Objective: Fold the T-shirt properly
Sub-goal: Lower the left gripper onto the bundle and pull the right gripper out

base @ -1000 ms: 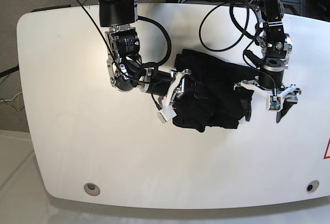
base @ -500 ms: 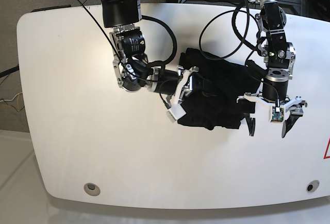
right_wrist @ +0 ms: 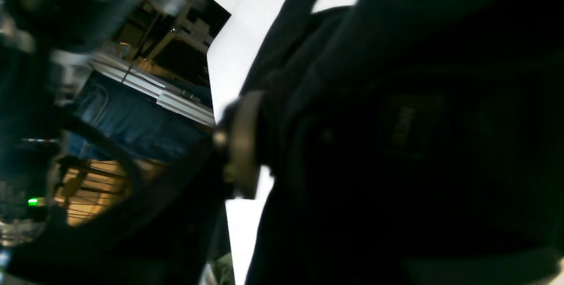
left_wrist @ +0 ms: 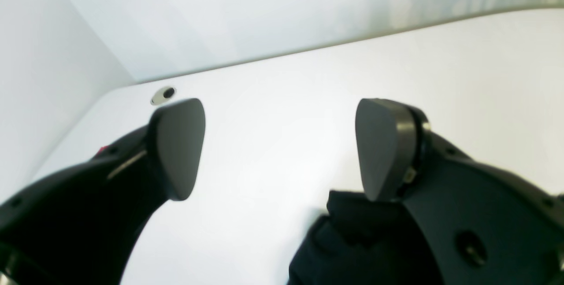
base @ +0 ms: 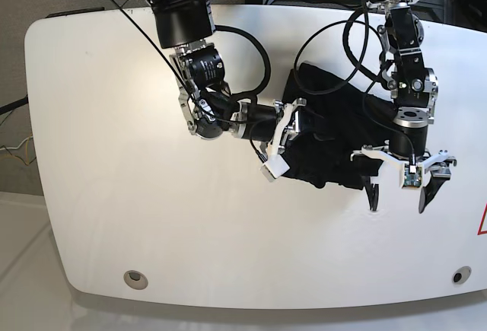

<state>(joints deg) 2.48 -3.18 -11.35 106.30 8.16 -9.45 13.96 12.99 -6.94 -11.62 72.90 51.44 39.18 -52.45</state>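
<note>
Standing by the white table (base: 91, 194), I see the T-shirt (base: 335, 144) lying as a dark, rumpled heap a little toward the far edge and right of the middle, nowhere near a flat rectangle; no sleeve, collar or hem can be told apart from where I look. The right gripper (base: 283, 139) reaches in sideways at the heap's left flank, its dark fingers against the cloth, and its own camera is filled with black folds (right_wrist: 396, 144) pressed close, but I cannot tell whether those fingers are spread or pinching fabric. The left gripper (base: 397, 186) hangs at the heap's near right side, tilted well away from straight down, its two dark pads (left_wrist: 176, 148) spread wide with bare tabletop between them; a lobe of the shirt (left_wrist: 352, 241) sits just under one finger, and nothing is gripped. By my judgement the work is at an early stage: the garment is bunched rather than spread, so it seems to me that it has yet to be laid out flat, smoothed, and then folded in proper halves or thirds. A small round fitting (base: 136, 278) sits near the front left corner, well apart from everything.
</note>
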